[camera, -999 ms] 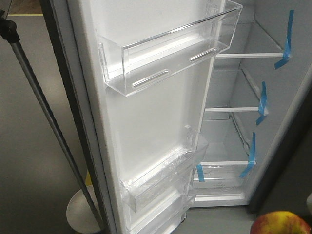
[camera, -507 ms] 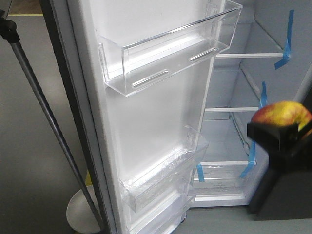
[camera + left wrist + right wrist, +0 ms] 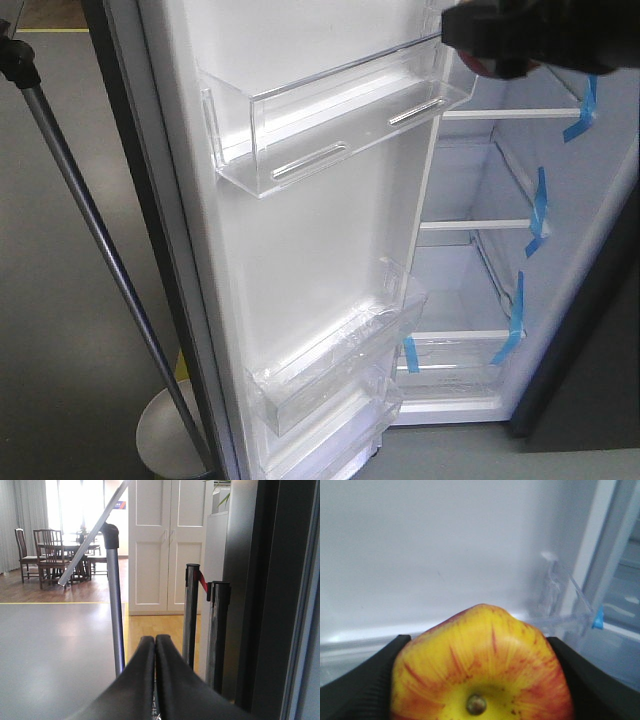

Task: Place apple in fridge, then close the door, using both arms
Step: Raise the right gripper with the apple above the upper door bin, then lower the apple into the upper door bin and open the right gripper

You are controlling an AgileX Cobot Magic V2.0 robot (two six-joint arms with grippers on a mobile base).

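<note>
**Apple in transit, not yet shelved; door open**

Left wrist view: the left gripper (image 3: pixel 154 642) has its jaws pressed together with nothing between them. It faces the open room, left of the dark outer edge of the door, and is not touching it.

Front view, left to right: a silver pole (image 3: pixel 95 250) stands at the left of the frame. The door (image 3: pixel 320 250) is swung wide at centre left, its white liner facing the camera. The upper bin (image 3: pixel 340 120) on it holds nothing. Right of centre, the fridge (image 3: pixel 600 200) is open. The three glass shelves (image 3: pixel 475 225) seen plainly are bare and marked with blue tape (image 3: pixel 540 205).

Right wrist view: the right gripper (image 3: pixel 477 647) holds the apple (image 3: pixel 480 672) firmly between its jaws, stem dimple toward the lens.

Step in hand, as judged: carrying the apple into the fridge. The next move calls for settling it squarely on a shelf before the jaws part, since a round fruit may roll. The arm then has to clear the opening so that the door can be swung shut.

Limits of observation:
- In the front view the right gripper is a black blur in the upper right corner. It hides nearly all of the apple, and the shelf beneath it cannot be told.
- The white wall and clear plastic corner in the right wrist view may belong to the door or to the cavity; undetermined.
- The apple's lower part is cut off by the frame.
- The left arm does not appear in the front view.
</note>
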